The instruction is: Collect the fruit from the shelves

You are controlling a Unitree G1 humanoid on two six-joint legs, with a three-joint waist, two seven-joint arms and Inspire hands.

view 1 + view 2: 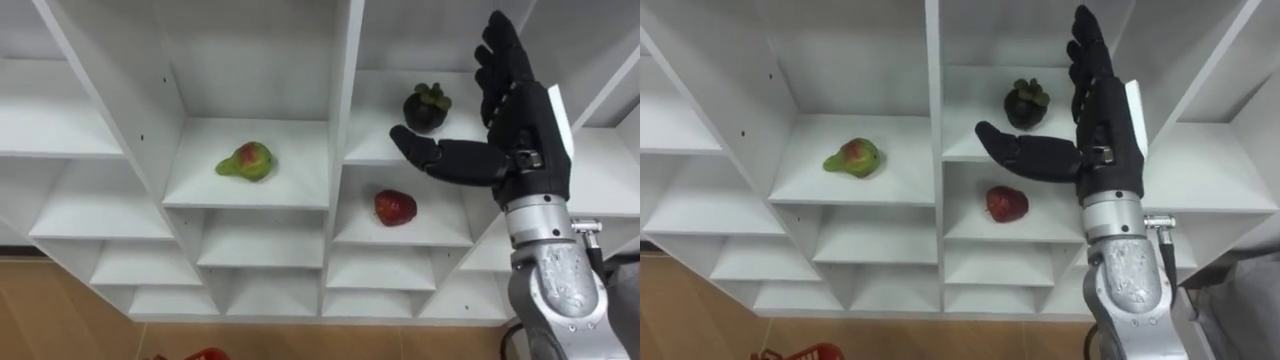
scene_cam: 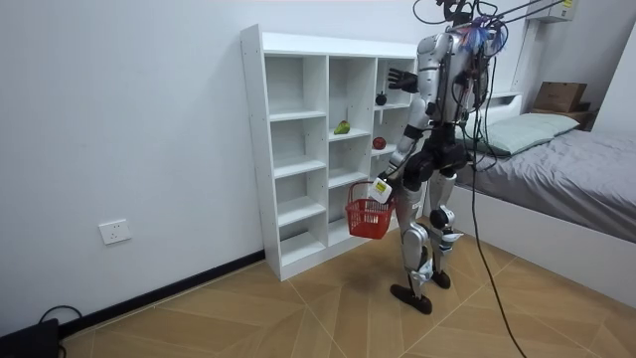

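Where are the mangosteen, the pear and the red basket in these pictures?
mangosteen [image 1: 427, 112]: left eye view, on its dark round body.
pear [image 1: 248, 162]: left eye view, on its green middle.
red basket [image 2: 368, 219]: room view, on its side wall.

Before me stands a white closet [image 2: 254, 149] of open compartments, set against a plain white wall [image 2: 129, 109]. The floor [image 2: 278, 313] is light wood laid in a herringbone pattern. A socket [image 2: 115, 232] sits low on the wall. At the room view's right is a bed [image 2: 581, 174] with a grey cover.
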